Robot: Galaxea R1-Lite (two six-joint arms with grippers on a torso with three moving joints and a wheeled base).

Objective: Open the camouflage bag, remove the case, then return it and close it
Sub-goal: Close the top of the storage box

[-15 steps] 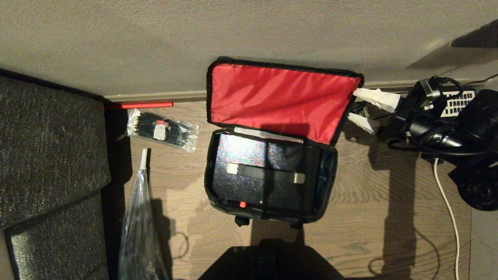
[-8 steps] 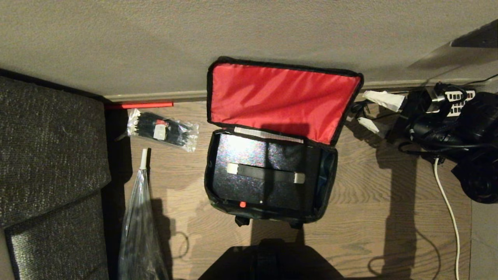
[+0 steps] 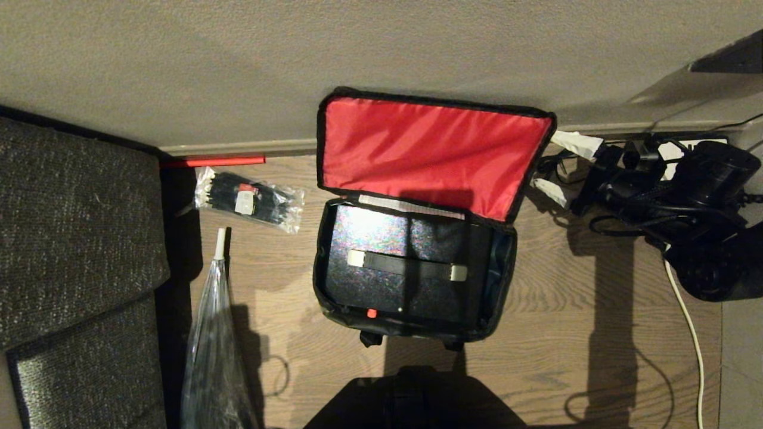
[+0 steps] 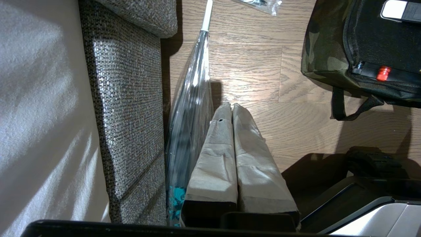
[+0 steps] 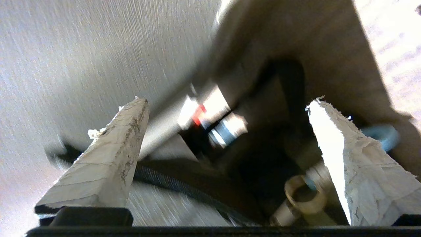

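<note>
Right claw (image 3: 563,168) hangs just off the right edge of the raised lid, its two pale padded fingers (image 5: 108,154) spread wide with nothing between them. From where I stand it looks free of the lid, which leans back against the wall on its own, red lining facing out.

That leaves the camouflage bag (image 3: 411,208) open on the wooden floor, and the case (image 3: 393,265) lies flat inside it, filling most of the well, its strap handle across the top. I'd judge the returning step done and the closing yet to begin; the lid seems the natural place to take hold.

Left claw (image 4: 232,158) is parked low beside the sofa (image 4: 128,98), its fingers pressed together on nothing.

Looking from overhead, you get the whole layout: bag, lid, a packet of black ties (image 3: 250,199) off to the left. The left wrist view best shows the bag's camouflage side and a small red button (image 4: 383,73) at its front. The right wrist view gives little beyond the spread fingers and blurred clutter by the wall.
</note>
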